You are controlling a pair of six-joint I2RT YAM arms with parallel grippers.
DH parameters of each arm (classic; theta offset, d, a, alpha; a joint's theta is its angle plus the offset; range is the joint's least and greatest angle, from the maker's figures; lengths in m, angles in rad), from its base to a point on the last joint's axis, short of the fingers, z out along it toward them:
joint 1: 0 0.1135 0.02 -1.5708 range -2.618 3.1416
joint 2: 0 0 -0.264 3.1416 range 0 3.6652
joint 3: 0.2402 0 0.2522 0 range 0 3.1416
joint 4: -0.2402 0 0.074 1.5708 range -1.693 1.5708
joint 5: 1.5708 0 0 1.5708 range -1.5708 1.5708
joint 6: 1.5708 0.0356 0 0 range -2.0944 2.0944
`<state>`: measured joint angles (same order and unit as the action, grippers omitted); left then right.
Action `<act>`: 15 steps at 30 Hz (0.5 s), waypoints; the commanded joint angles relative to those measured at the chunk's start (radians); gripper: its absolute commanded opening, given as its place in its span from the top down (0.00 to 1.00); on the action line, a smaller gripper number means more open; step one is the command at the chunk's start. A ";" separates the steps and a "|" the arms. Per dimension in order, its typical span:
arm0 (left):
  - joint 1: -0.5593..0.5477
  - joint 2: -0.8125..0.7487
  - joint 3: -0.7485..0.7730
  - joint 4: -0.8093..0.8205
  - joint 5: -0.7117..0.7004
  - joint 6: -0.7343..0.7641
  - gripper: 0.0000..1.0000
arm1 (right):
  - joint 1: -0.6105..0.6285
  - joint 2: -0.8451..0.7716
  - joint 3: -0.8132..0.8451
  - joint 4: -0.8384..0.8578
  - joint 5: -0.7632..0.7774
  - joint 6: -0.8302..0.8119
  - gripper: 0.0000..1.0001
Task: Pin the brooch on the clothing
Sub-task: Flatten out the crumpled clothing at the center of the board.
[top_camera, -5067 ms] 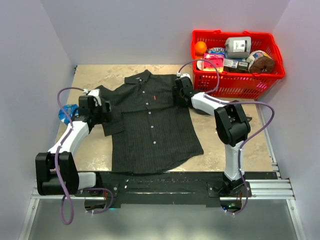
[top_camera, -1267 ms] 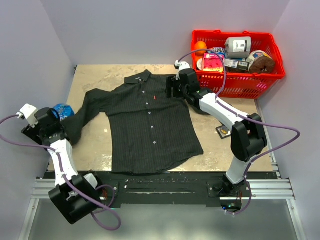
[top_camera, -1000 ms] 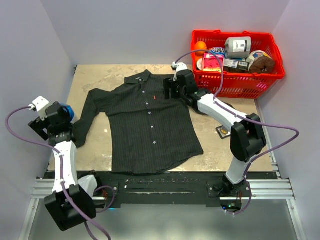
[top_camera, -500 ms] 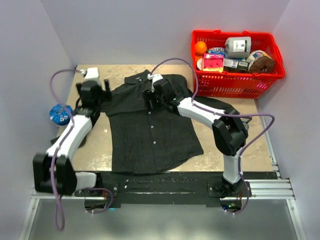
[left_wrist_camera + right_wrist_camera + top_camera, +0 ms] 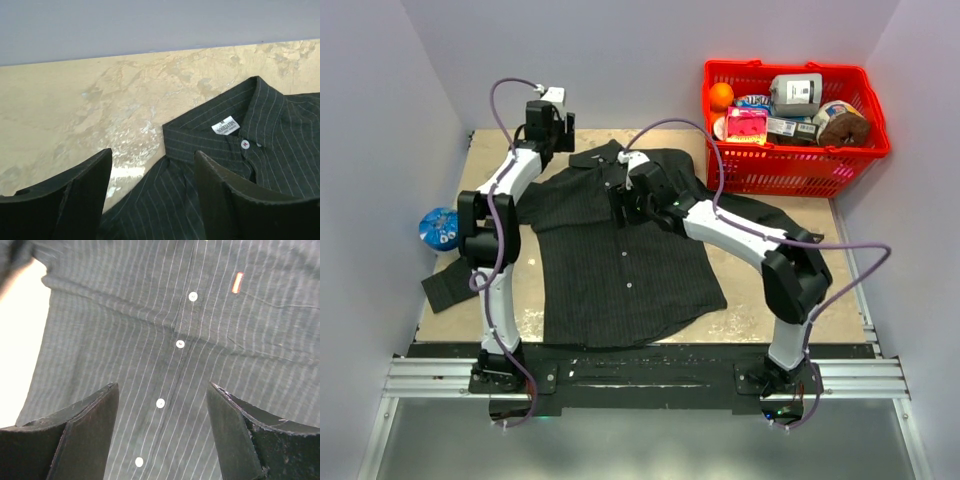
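The clothing [image 5: 620, 260], a dark pinstriped shirt, lies spread flat, collar [image 5: 235, 117] to the back. My left gripper [image 5: 552, 140] hovers open at the back left, over the fabric just left of the collar [image 5: 152, 200]; nothing is between its fingers. Open too, my right gripper [image 5: 622, 205] hangs over the button line [image 5: 162, 435], with pale buttons [image 5: 160, 403] under the gap and the red tag [image 5: 238, 282] further up. A round blue disc with pale dots [image 5: 437, 228] lies at the left edge; I cannot tell whether it is the brooch.
A red basket [image 5: 790, 182] full of groceries stands at the back right. The end of a sleeve [image 5: 445, 285] lies at the front left beside the left arm. Walls close in the left, back and right.
My left arm swung from the left edge to the back beside the collar, its jaws narrowing somewhat. The right gripper moved from the shirt's right shoulder to the button line.
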<state>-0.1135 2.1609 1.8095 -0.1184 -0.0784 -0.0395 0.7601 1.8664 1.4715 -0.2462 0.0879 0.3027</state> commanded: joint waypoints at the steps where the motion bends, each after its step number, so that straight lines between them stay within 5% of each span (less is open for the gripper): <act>1: 0.003 0.094 0.151 -0.076 0.049 -0.003 0.33 | -0.001 -0.124 -0.034 -0.013 0.033 0.030 0.27; 15: 0.003 0.197 0.165 -0.162 0.074 -0.045 0.44 | -0.001 -0.150 -0.056 -0.013 0.010 0.032 0.28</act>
<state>-0.1135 2.3222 1.9186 -0.2474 -0.0410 -0.0654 0.7593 1.7267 1.4151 -0.2790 0.1123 0.3183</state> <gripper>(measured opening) 0.567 0.730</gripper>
